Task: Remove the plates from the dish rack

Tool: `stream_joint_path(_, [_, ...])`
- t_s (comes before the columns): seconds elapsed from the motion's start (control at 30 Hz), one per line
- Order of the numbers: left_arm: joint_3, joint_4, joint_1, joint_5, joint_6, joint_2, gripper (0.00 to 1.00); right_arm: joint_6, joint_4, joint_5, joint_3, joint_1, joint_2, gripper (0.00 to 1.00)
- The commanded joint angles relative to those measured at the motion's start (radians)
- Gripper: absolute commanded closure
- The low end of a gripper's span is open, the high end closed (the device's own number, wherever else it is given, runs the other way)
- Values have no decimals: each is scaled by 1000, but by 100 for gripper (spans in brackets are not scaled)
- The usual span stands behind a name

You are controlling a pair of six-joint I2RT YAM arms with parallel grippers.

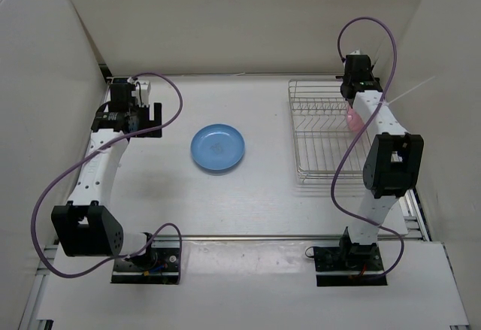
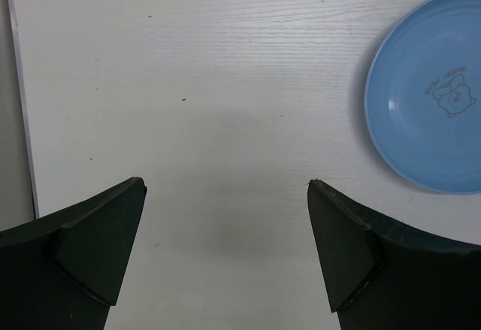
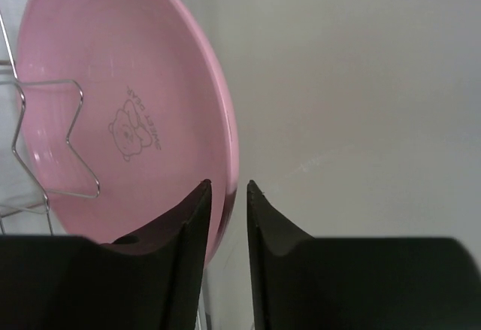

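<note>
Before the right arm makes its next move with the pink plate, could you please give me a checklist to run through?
1. Right gripper on the pink plate: ok, its fingers close on either side of the rim.
2. Firmness of that grip: cannot tell.
3. Pink plate clear of the dish rack: not ok, it stands on edge in the rack and a wire prong crosses its face.
4. Blue plate unloaded: ok, it lies flat on the table.
5. Left gripper out of the way: ok, open over bare table beside the blue plate.
6. Set-down space: ok, bare table shows between the blue plate and the rack.
</note>
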Motion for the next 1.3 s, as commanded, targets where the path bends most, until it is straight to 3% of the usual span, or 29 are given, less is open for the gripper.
stream_joint_path(0.0, [-6,13,7,38,9,-1,0,1,70,55,-10,3,-3,71])
stream_joint_path(0.17, [3,13,16,57,18,-1,0,-8,79,55,-10,3,-3,74])
stream_joint_path(0.37, [3,13,25,66,18,-1,0,-8,79,84,-19,12,-13,100])
stream_joint_path(0.6, [3,4,34,77,18,-11,0,-17,88,147,-8,34,-41,100])
stream_joint_path(0.87, [-8,16,34,77,18,-11,0,-187,137,288,93,84,-99,100])
stream_joint_path(1.13, [20,7,34,55,9,20,0,-303,175,304,219,112,-165,100])
stream_joint_path(1.27, [20,16,34,78,9,2,0,-259,170,291,219,112,-237,100])
